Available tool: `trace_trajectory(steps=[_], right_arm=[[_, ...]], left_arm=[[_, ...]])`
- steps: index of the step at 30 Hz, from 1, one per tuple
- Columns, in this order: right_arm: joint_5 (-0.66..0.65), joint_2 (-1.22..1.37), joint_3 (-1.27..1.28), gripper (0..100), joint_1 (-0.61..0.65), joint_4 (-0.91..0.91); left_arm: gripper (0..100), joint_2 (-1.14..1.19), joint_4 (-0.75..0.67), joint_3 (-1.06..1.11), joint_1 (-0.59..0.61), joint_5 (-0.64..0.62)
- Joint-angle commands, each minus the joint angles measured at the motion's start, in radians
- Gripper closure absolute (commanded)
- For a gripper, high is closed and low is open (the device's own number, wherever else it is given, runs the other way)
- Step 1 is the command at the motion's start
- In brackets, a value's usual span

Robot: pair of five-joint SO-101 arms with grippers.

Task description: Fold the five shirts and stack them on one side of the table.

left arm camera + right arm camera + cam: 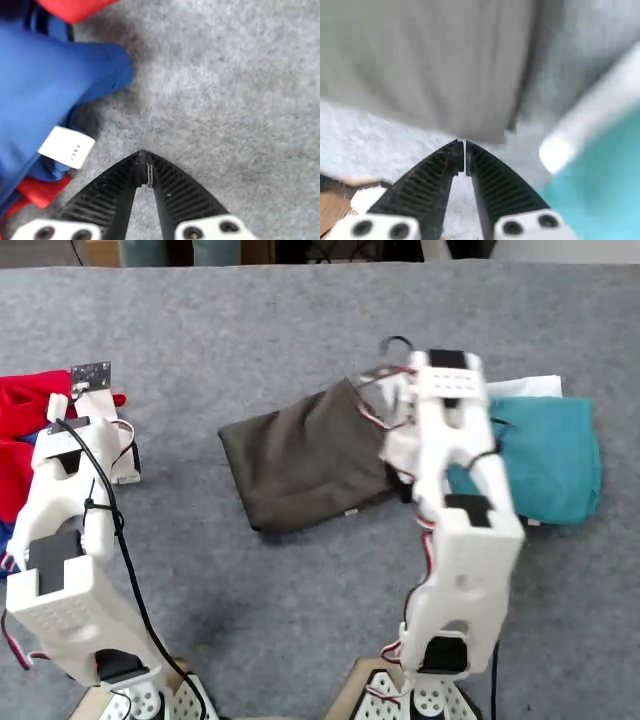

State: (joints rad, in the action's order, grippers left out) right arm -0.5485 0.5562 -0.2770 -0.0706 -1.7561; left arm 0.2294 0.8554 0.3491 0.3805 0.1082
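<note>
At nine o'clock on the grey table (pixel 250 330), a red shirt (pixel 25 405) and a blue shirt (pixel 45 85) lie bunched and unfolded. The left gripper (pixel 145 167) hangs just beside them over bare table, its jaws pressed tip to tip on nothing. At centre lies the folded olive shirt (pixel 300 455), with the right gripper (pixel 461 150) at its three o'clock edge, likewise closed and seemingly empty (the hem sits just past its tips). At three o'clock a folded teal shirt (pixel 545 455) rests on a white shirt (pixel 530 386). The likely job is carrying the olive shirt to that stack. The jaws should open wide, bite every layer at the edge and travel low, so the fold holds.
</note>
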Motion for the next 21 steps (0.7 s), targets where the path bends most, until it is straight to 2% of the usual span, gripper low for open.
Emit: trace_trajectory(steps=[1,5,8,10,15,19,21], right_arm=[[-0.028,-0.153,-0.002,98.4,-0.04,-0.009],[-0.025,-0.274,-0.065,98.4,0.014,-0.009],[0.0,-0.318,-0.067,98.4,0.101,-0.009],[0.025,-0.311,-0.065,98.4,0.161,0.0],[0.074,-0.191,-0.002,98.4,0.164,0.132],[0.074,-0.085,0.048,98.4,0.091,0.158],[0.074,-0.068,0.079,98.4,0.057,0.152]], left_arm=[[97,-0.006,-0.006,-0.048,-0.012,-0.002],[97,-0.023,0.035,-0.047,-0.061,-0.002],[97,-0.084,0.132,-0.076,-0.179,-0.021],[97,-0.121,0.135,-0.097,-0.274,-0.087],[97,-0.089,-0.068,-0.117,-0.424,-0.279],[97,0.049,-0.233,-0.15,-0.455,-0.437],[97,0.146,-0.236,-0.202,-0.463,-0.47]])
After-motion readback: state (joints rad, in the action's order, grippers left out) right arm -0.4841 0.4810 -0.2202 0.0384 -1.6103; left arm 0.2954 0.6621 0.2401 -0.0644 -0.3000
